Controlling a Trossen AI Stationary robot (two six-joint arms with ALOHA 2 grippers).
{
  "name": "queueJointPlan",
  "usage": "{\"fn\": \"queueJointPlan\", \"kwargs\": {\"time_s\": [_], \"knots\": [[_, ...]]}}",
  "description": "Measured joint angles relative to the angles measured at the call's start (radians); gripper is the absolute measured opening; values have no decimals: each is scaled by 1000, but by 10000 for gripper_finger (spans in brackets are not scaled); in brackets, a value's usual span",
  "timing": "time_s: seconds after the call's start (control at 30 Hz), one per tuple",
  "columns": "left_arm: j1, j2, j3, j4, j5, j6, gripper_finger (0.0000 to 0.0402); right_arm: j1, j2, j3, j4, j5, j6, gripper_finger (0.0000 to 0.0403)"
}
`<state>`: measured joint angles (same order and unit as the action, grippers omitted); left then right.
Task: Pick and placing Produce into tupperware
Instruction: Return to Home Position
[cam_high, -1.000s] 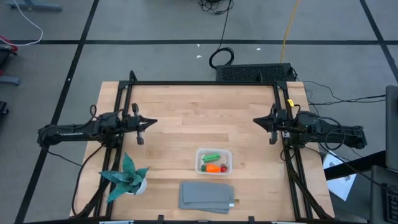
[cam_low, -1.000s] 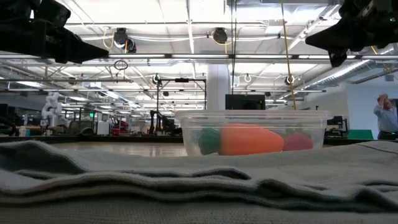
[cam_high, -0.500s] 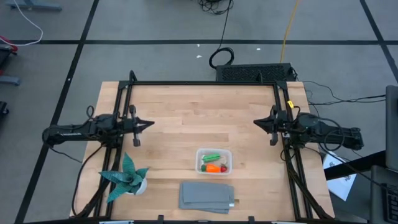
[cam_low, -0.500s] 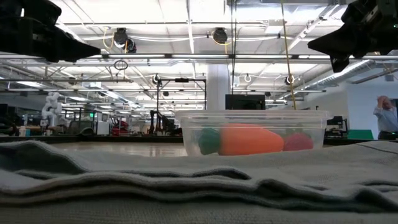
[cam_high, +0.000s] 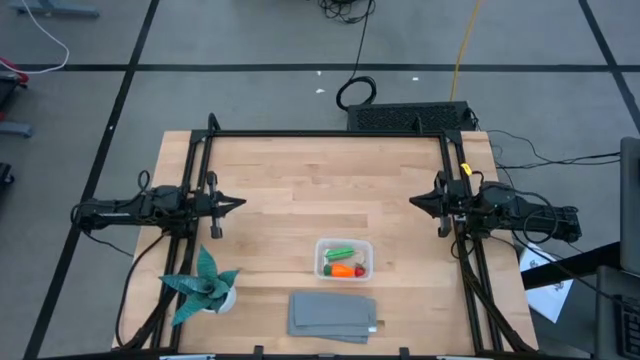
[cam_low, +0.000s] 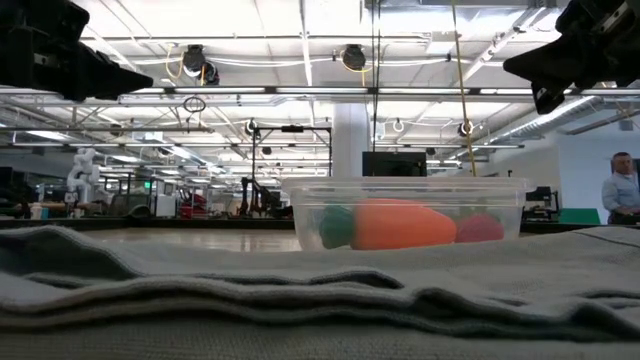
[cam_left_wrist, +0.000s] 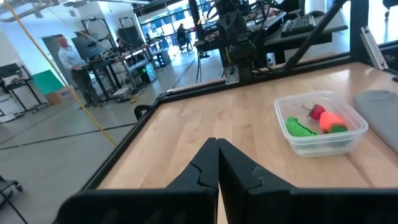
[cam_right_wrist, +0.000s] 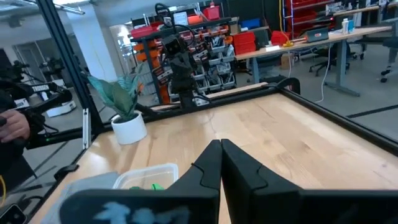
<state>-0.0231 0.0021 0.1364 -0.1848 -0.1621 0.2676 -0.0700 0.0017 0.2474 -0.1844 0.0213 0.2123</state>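
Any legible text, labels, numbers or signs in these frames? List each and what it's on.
No text can be read in any view.
Paper sheet beside the table: dark print, too small to read.
Tupperware, grey cloth, white plant pot: no markings visible.

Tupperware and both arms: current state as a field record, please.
tupperware: upright on the table, lid off
contents: carrot, green pod, red berry, all inside
produce outside: none seen
left gripper: shut, empty, raised over the table's left side
right gripper: shut, empty, raised over the table's right side
grey cloth: folded flat, between the tupperware and the low camera
plant: white pot, table corner on the left arm's side
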Motion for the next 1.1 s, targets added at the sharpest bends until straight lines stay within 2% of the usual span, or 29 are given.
{"fn": "queueJointPlan", "kwargs": {"time_s": [0.23,0.63,1.1], "knots": [[0,0,0,2,6,-14,0,0,0,-20,-1,0,-2,0],[0,0,0,60,83,-15,0,0,0,-47,55,-25,-12,0],[0,0,0,46,83,-16,0,0,0,-47,61,-23,-12,0]]}}
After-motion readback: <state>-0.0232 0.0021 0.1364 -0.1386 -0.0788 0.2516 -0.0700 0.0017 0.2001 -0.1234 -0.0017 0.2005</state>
